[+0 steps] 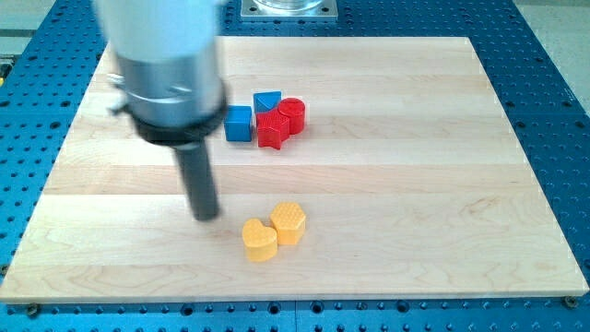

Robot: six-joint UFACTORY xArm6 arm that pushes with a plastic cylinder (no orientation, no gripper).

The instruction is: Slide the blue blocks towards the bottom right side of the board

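Observation:
A blue cube (239, 124) and a blue triangular block (266, 101) sit near the board's upper middle, touching a red star-shaped block (273, 130) and a red cylinder (293, 113). My tip (205, 216) rests on the wooden board (415, 184), below and left of the blue cube and left of the yellow blocks. It touches no block.
A yellow heart-shaped block (259, 240) and a yellow hexagonal block (289, 222) lie together at the lower middle. The arm's grey body (171, 65) covers the board's upper left. A blue perforated table (553, 92) surrounds the board.

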